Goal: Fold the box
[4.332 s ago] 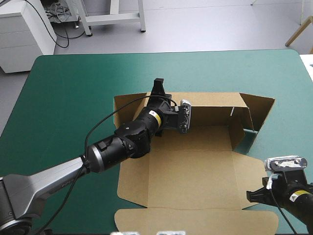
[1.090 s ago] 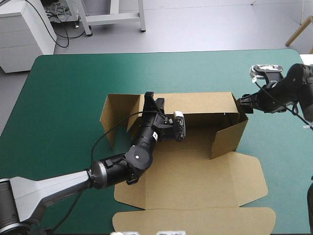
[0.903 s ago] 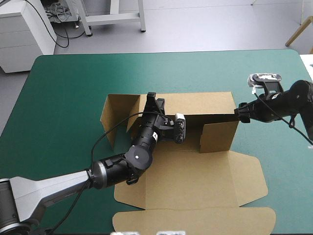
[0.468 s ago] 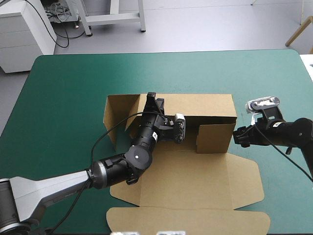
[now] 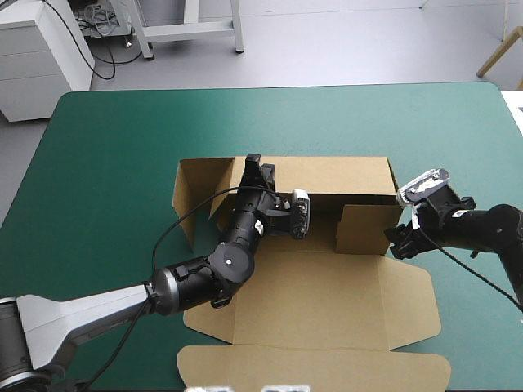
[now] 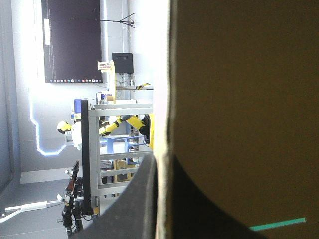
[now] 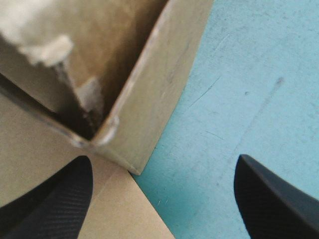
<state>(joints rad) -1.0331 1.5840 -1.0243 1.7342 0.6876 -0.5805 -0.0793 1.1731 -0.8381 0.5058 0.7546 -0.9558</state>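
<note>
The teal-green table cover (image 5: pixel 122 139) fills the high view, and the flat-cut brown cardboard box (image 5: pixel 327 294) lies about its middle, part-formed. Its long back wall (image 5: pixel 343 173) stands along the 12 o'clock side with its long axis running 9 to 3 o'clock. A side wall is up at 9 o'clock, a short right end wall (image 5: pixel 359 229) stands turned inward at the 3 o'clock end, and the floor and lid panels lie flat toward 6 o'clock. The left gripper (image 5: pixel 256 167), two broad black fin-shaped fingers, sits on the top edge of the back wall at roughly 11 o'clock of the box. In its own wrist view the left gripper (image 6: pixel 158 164) is all but closed, with the edge of the board (image 6: pixel 239 99) pinched between the fingers. The right gripper (image 5: pixel 394 241), of the same black fins, is low at the 3 o'clock corner, so the right arm is the nearer to the end wall, which lies at about 10 o'clock from it. In the right wrist view its fingers (image 7: pixel 162 167) stand wide apart and hold nothing, and the box corner (image 7: pixel 159 79) is just ahead between them. It seems to be clear of the board, though contact is hard to rule out. The coming move likely turns on that corner, pressing or tucking the end wall while the left arm steadies the back wall.
</note>
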